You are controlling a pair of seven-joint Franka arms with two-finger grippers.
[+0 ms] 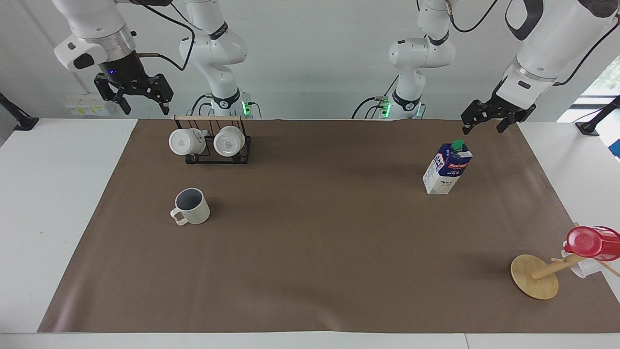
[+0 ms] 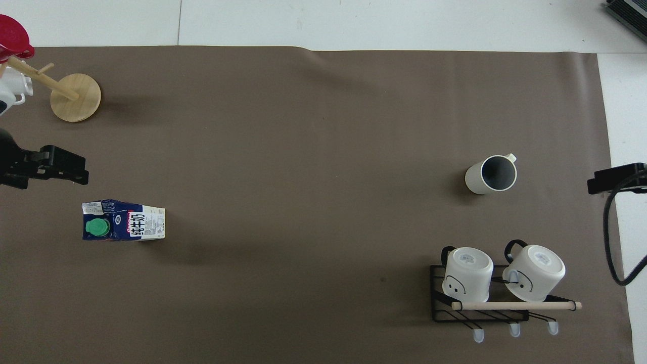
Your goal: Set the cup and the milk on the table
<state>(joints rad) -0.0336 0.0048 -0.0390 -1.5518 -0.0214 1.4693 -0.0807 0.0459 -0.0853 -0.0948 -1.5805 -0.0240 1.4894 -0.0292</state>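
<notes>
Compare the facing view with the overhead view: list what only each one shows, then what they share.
Only the facing view shows the arms' bases and both whole hands, left hand and right hand, open and raised, holding nothing.

Only the overhead view shows the printed faces on the two white mugs and the rack's three hooks.

Both show the cup upright, the milk standing, the mug rack, the wooden stand with the red cup, and the brown sheet.

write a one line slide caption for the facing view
Cup and milk stand upright on the table, both hands raised.
</notes>
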